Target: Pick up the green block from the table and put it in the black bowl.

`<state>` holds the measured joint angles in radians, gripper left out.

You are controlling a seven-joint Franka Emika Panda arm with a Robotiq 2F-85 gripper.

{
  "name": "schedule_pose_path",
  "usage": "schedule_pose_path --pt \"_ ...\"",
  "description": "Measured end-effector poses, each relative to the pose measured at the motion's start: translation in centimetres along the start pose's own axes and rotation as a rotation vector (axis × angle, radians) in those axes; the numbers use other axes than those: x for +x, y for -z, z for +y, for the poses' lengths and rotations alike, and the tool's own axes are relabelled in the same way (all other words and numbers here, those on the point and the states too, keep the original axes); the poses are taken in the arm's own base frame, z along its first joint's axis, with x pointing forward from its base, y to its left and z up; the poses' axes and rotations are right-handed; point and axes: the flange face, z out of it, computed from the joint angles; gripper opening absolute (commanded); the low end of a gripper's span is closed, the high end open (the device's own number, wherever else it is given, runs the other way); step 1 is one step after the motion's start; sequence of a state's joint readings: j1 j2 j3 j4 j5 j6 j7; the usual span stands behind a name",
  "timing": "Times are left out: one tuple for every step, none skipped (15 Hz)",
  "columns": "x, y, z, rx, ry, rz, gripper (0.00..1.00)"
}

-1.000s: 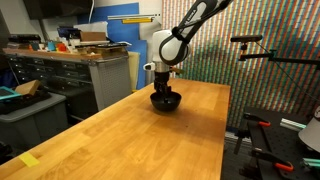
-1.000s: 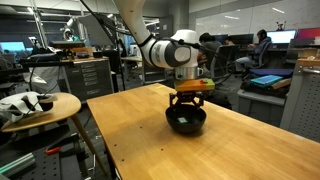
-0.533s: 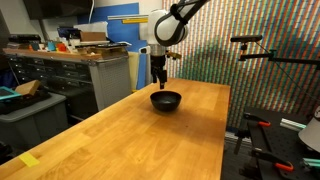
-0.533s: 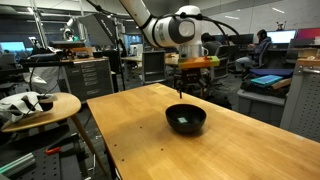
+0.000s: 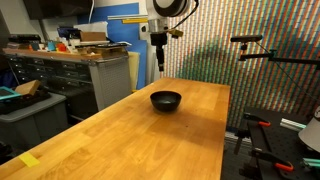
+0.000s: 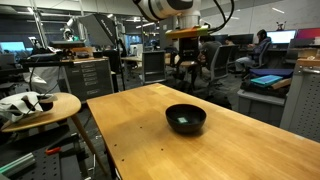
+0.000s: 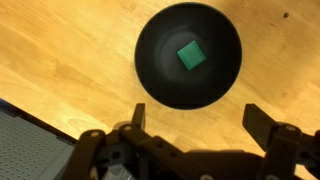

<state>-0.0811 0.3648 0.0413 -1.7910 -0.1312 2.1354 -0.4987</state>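
The green block (image 7: 190,54) lies inside the black bowl (image 7: 155,40), a little off its centre. The bowl stands on the light wooden table (image 7: 60,60) and shows in both exterior views (image 5: 166,100) (image 6: 185,119); a speck of green shows in it (image 6: 181,122). My gripper (image 7: 200,118) is open and empty, well above the bowl (image 5: 160,58) (image 6: 188,72). In the wrist view the bowl lies just beyond the fingertips.
A grey metal workbench with drawers (image 5: 70,75) stands beside the table. A round stool with white objects (image 6: 35,105) stands off one table edge. A stand with a black arm (image 5: 262,55) is beyond the far side.
My gripper has risen straight up from the bowl, from inside it to high above it. The block stays in the bowl.
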Motion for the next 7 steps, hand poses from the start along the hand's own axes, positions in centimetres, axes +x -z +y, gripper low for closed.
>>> schedule_pose_path --pt "-0.2 0.5 0.0 -0.001 -0.046 -0.001 1.0" --pt "-0.4 1.0 0.0 -0.003 -0.091 0.001 1.0" --pt "-0.6 1.3 0.0 -0.004 -0.134 0.004 1.0" --pt "-0.8 1.5 0.0 -0.002 -0.179 0.007 1.0" --pt "-1.0 1.7 0.0 -0.001 -0.207 0.009 1.0" --pt "-1.1 1.8 -0.1 0.0 -0.223 0.01 1.0" --pt "-1.2 1.9 -0.1 0.002 -0.231 0.01 1.0"
